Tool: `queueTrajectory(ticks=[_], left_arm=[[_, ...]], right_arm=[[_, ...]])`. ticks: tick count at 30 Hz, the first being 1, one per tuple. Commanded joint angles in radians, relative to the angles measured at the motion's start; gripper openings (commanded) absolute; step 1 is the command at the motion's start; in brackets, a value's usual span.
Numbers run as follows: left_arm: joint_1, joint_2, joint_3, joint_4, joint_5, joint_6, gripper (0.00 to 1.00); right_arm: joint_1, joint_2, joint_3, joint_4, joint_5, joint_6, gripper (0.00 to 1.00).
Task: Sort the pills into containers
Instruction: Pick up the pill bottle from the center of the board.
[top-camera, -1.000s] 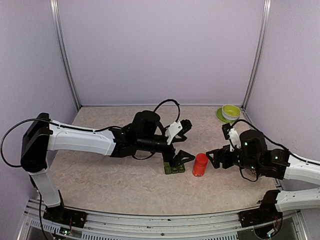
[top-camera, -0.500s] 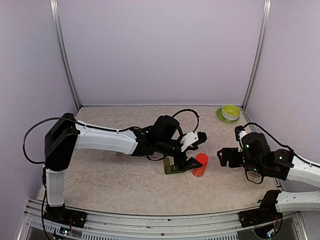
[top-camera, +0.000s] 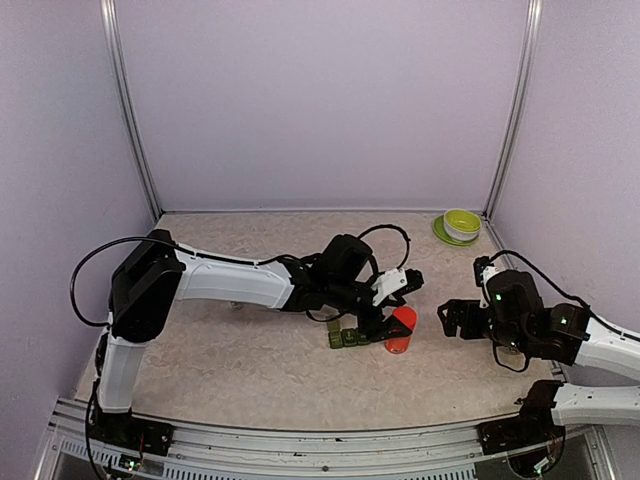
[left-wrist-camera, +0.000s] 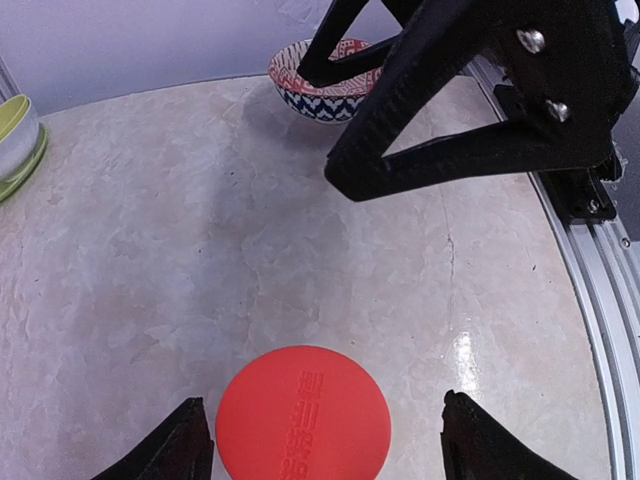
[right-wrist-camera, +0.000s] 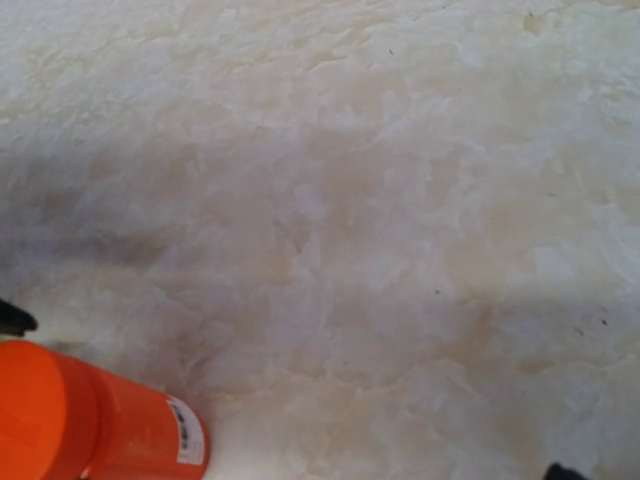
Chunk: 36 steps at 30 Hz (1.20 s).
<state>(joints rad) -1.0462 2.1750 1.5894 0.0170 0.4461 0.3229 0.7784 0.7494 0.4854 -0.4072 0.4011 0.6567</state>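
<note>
The containers (top-camera: 347, 338), a strip of three dark-green lidded boxes, sit on the table just left of the red-orange bottle (top-camera: 400, 331). My left gripper (top-camera: 392, 322) is open and hangs over the bottle. In the left wrist view its fingertips (left-wrist-camera: 190, 440) stand either side of the round red cap (left-wrist-camera: 303, 412) without touching it. My right gripper (top-camera: 452, 318) is open and empty, a short way right of the bottle. The right wrist view shows the bottle (right-wrist-camera: 90, 425) at the lower left. No pills are visible.
A green bowl on a green plate (top-camera: 460, 225) stands at the back right corner and shows in the left wrist view (left-wrist-camera: 15, 140). A red-and-blue patterned bowl (left-wrist-camera: 320, 85) sits beyond the right gripper. The metal rail (left-wrist-camera: 590, 300) runs along the table's near edge.
My left arm has reached right from over the containers to over the red-orange bottle. My right gripper has drawn back to the right, away from the bottle.
</note>
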Motion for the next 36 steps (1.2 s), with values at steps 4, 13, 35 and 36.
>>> queueTrajectory(ticks=[4, 13, 35, 36], left_arm=[[-0.003, 0.035, 0.037, 0.016, 0.024, -0.007, 0.67], [0.0, 0.047, 0.044, 0.027, 0.031, -0.023, 0.4], [0.04, -0.299, -0.175, 0.165, 0.126, -0.196, 0.31], [0.04, -0.319, -0.189, 0.177, 0.129, -0.207, 0.3]], right_arm=[[-0.008, -0.003, -0.021, 0.019, -0.016, 0.012, 0.96], [-0.01, 0.021, -0.043, 0.052, -0.031, 0.007, 0.97], [-0.009, -0.268, -0.269, 0.584, -0.561, -0.342, 0.97], [-0.009, -0.276, -0.285, 0.611, -0.585, -0.345, 0.97]])
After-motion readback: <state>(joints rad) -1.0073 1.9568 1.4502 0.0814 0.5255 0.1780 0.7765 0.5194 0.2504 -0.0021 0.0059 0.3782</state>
